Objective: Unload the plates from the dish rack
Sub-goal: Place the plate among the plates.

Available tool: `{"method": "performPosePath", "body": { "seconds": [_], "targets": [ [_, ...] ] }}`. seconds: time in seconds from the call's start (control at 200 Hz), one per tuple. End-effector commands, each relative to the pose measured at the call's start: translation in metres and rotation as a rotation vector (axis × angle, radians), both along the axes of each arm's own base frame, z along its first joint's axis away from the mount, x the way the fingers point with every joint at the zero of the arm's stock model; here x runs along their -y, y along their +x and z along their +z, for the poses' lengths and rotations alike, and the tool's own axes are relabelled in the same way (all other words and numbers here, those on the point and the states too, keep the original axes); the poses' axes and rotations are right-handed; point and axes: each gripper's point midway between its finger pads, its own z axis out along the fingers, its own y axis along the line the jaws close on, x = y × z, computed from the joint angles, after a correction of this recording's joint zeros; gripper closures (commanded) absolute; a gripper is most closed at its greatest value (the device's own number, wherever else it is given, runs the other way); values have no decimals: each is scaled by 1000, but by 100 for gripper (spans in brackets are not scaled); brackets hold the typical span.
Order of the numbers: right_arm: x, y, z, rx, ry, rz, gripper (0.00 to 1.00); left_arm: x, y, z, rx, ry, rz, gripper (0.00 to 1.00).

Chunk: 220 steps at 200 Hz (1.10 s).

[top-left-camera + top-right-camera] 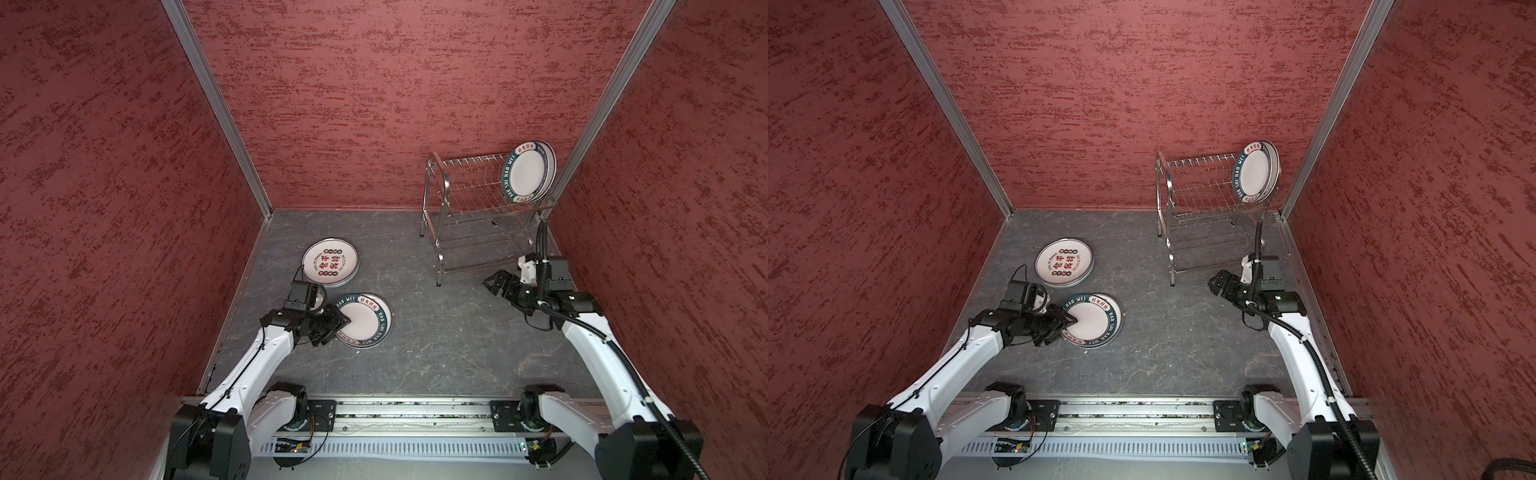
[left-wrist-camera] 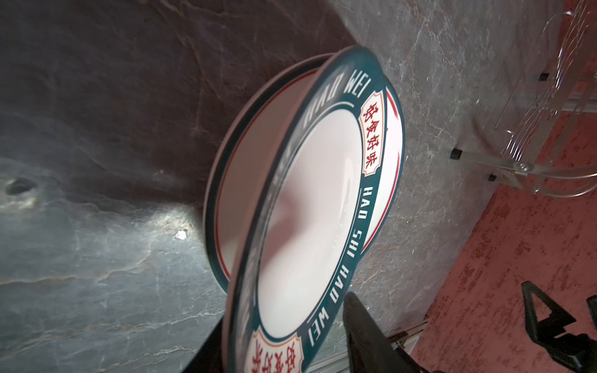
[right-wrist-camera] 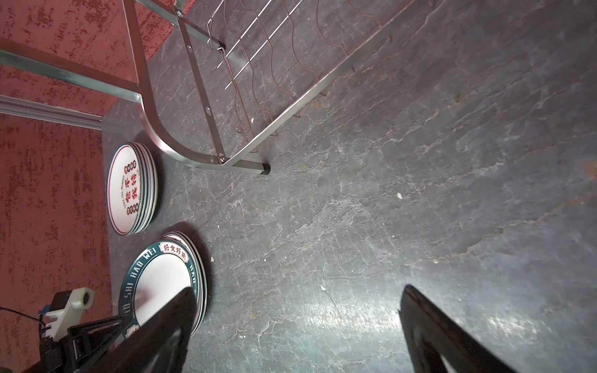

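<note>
The steel wire dish rack [image 1: 478, 199] [image 1: 1204, 187] stands at the back right. Teal-rimmed plates [image 1: 528, 172] [image 1: 1255, 171] stand on edge at the right end of its upper shelf. Two stacks lie flat on the table at the left: a red-and-black character stack [image 1: 330, 262] [image 3: 129, 190] and a teal-rimmed stack [image 1: 365, 320] [image 3: 161, 274]. My left gripper [image 1: 338, 320] [image 2: 287, 323] straddles the near rim of the top teal plate [image 2: 310, 210], which tilts over the plate beneath [image 2: 245, 181]. Its visible finger [image 2: 365, 332] stands clear of the rim, so it is open. My right gripper [image 1: 492, 284] [image 3: 297, 294] hovers wide open and empty beside the rack's front leg.
Red textured walls close in the left, back and right sides. The rack's lower shelf [image 3: 284, 64] holds nothing. The rack's front leg [image 1: 439, 282] stands near the right gripper. Bare grey slate table [image 1: 436, 353] lies between the two arms.
</note>
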Motion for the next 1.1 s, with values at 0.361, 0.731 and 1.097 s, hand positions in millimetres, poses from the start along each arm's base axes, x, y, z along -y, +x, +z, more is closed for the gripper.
{"method": "performPosePath", "body": {
  "seconds": [0.361, 0.731, 1.097],
  "targets": [
    [-6, 1, -1, 14, 21, 34, 1, -10, 5, -9, -48, 90, 10, 43],
    [-7, 1, -7, 8, 19, 42, 1, -9, 7, -15, -100, 171, -5, 38],
    [-7, 0, -11, 1, 12, 46, 1, -7, 7, -16, -128, 230, -27, 36]
  ]
}}
